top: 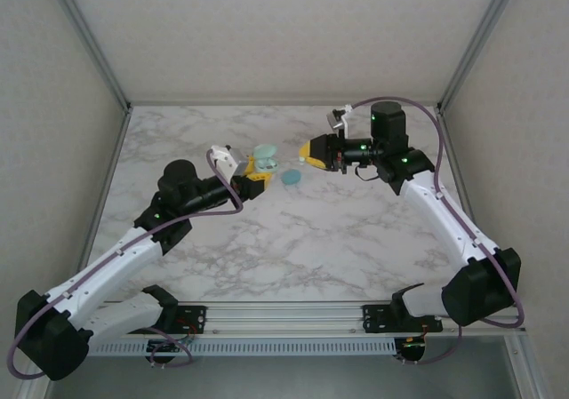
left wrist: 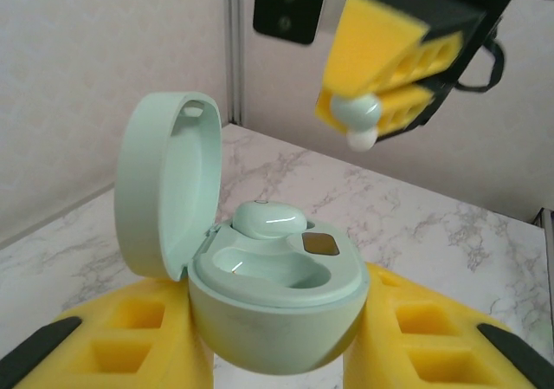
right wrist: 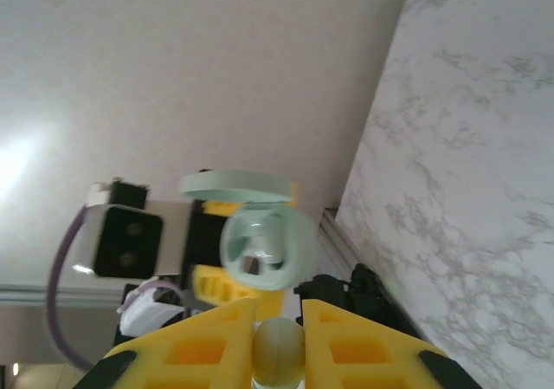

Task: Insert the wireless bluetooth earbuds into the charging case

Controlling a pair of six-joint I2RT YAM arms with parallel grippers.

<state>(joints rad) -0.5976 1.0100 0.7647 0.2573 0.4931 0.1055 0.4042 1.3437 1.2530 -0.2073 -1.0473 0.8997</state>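
The charging case (left wrist: 277, 315) is a mint-green pebble, and my left gripper (left wrist: 277, 346) is shut on its body between yellow fingers (left wrist: 130, 346). Its lid (left wrist: 164, 181) stands open to the left. One earbud (left wrist: 268, 218) sits in the far slot; the near slot (left wrist: 277, 268) is bare. My right gripper (right wrist: 279, 341) is shut on a second earbud (right wrist: 279, 350), held in the air above and beyond the case, apart from it. From above, the left gripper (top: 253, 175) and the case (top: 264, 161) face the right gripper (top: 308, 154) across a small gap.
A small teal-blue piece (top: 291, 178) lies on the marble table (top: 293, 239) just below the gap between the grippers. Grey walls and metal frame posts (top: 107, 70) close in the back and sides.
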